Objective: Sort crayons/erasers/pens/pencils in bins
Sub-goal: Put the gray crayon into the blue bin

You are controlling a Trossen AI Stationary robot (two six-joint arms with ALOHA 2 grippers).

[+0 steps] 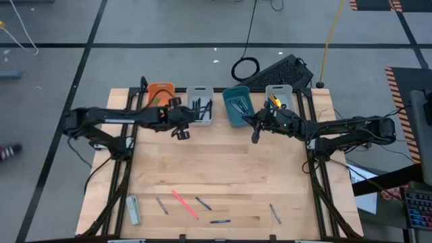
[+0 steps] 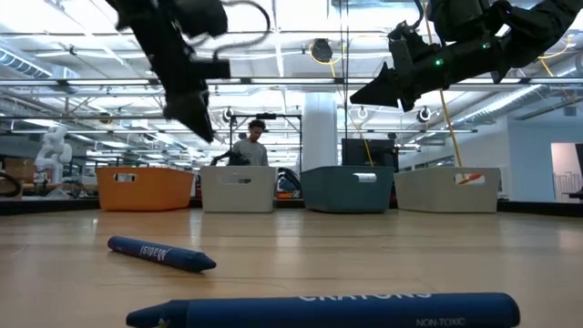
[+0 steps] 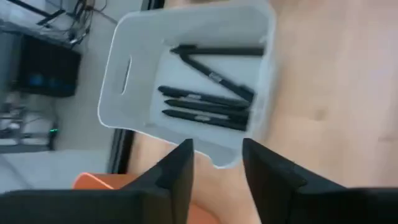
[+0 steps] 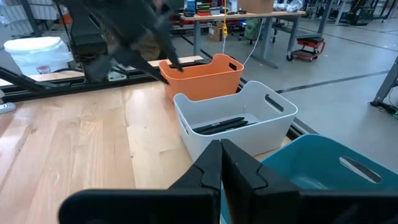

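Observation:
Four bins stand in a row at the table's far edge: orange (image 1: pixel 160 91), pale grey-white (image 1: pixel 200 104) with several black pens (image 3: pixel 208 102), teal (image 1: pixel 237 106), and a second grey-white one (image 1: pixel 279 94) with orange and yellow sticks. Near the front edge lie a pink-red crayon (image 1: pixel 184 204), blue crayons (image 1: pixel 203 203) (image 2: pixel 162 254) and grey pencils (image 1: pixel 161 205) (image 1: pixel 275 213). My left gripper (image 3: pixel 216 162) hangs open and empty over the near rim of the pen bin. My right gripper (image 4: pixel 221 158) is shut on nothing, raised by the teal bin's near side. I make out a green eraser in the orange bin.
A pale flat block (image 1: pixel 133 209) lies at the near left corner. The table's middle (image 1: pixel 216 162) is bare wood. A black slab (image 1: pixel 280 69) and cables lie on the floor beyond the bins. A person (image 2: pixel 250 144) shows far behind the table.

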